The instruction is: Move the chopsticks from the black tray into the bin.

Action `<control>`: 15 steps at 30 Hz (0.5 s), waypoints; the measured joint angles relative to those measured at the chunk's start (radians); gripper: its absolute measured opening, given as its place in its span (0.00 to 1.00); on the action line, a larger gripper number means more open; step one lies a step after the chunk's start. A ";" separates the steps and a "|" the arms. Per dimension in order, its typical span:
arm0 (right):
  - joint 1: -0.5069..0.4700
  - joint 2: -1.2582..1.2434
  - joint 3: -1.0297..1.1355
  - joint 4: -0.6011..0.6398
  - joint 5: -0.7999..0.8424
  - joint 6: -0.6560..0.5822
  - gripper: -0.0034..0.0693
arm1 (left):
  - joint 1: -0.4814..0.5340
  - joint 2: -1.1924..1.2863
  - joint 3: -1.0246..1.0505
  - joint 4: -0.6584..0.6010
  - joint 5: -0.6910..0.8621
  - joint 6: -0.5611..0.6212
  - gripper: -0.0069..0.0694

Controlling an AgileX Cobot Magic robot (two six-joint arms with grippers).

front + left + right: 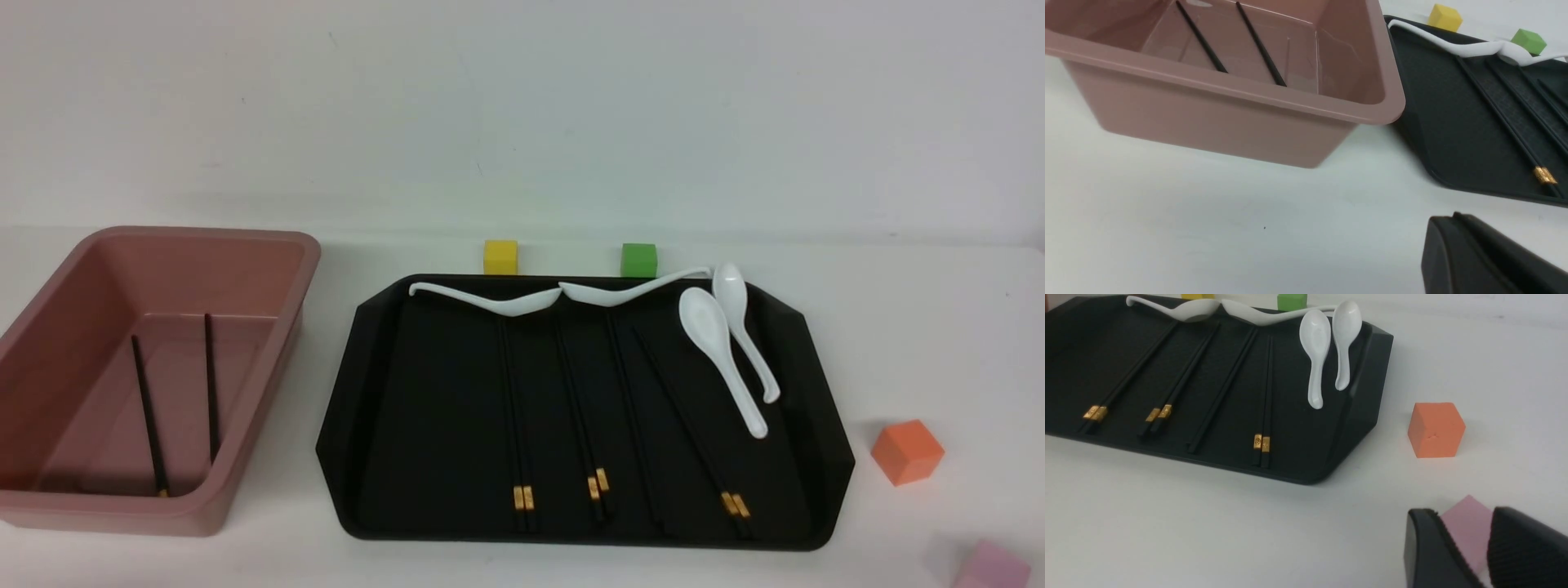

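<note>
The black tray (424, 425) lies mid-table with several chopsticks (517, 408) lengthwise on it, gold bands toward me. They show again in the right wrist view as chopsticks (1263, 396) on the tray (1298, 457). The pink bin (269, 269) stands left of the tray with two black chopsticks (151, 416) on its floor. My left gripper (1453, 218) is shut and empty, low over the table in front of the bin (1229, 122). My right gripper (1466, 512) is open and holds nothing, near the tray's right front corner. Neither gripper shows in the front view.
Four white spoons (710, 327) lie along the tray's far and right sides. A yellow cube (500, 256) and a green cube (638, 260) sit behind the tray. An orange cube (906, 451) and a pink cube (992, 567) sit to its right; the pink cube shows through my right fingers' gap.
</note>
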 joint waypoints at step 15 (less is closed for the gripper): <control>0.000 0.000 0.000 0.002 0.000 0.000 0.38 | 0.000 0.000 0.000 0.000 0.000 0.000 0.10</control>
